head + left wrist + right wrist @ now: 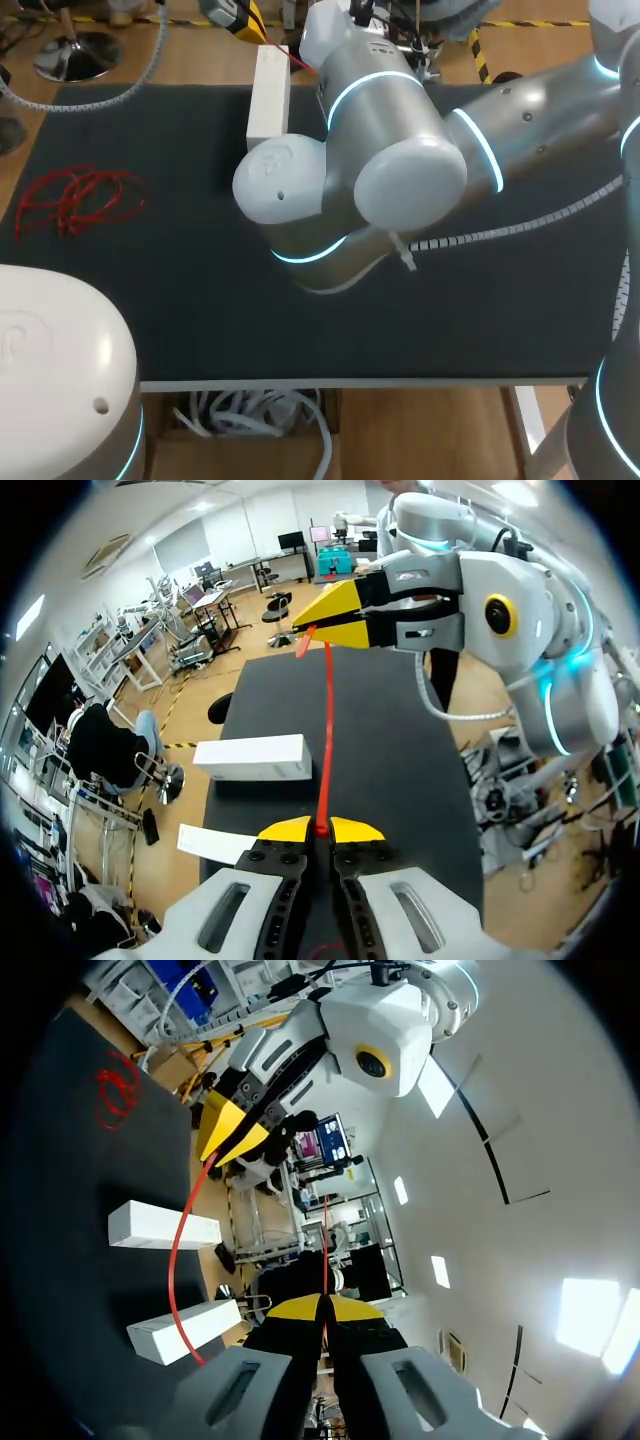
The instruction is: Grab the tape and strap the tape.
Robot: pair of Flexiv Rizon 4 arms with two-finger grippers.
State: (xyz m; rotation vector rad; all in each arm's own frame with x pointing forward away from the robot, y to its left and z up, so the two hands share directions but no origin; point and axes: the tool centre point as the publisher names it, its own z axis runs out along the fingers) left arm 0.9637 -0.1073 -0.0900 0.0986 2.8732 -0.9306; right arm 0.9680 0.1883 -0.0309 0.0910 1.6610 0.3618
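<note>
Both jaws are clamped on the thin red plastic strap (pixel 325 730). Left gripper (pixel 320 830) and right gripper (pixel 322 1308) face each other, with the strap spanning between them above the black table mat (pixel 180 300). Right arm (pixel 400 180) enters from the right, elbow folded over mid-table; loose red strap pile (pixel 78 200) lies left, white rectangular box (pixel 268 95) at the far edge.

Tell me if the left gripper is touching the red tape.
Touching. The left wrist view shows the red tape pinched in the left gripper, its yellow fingertips pressing it from both sides.
</note>
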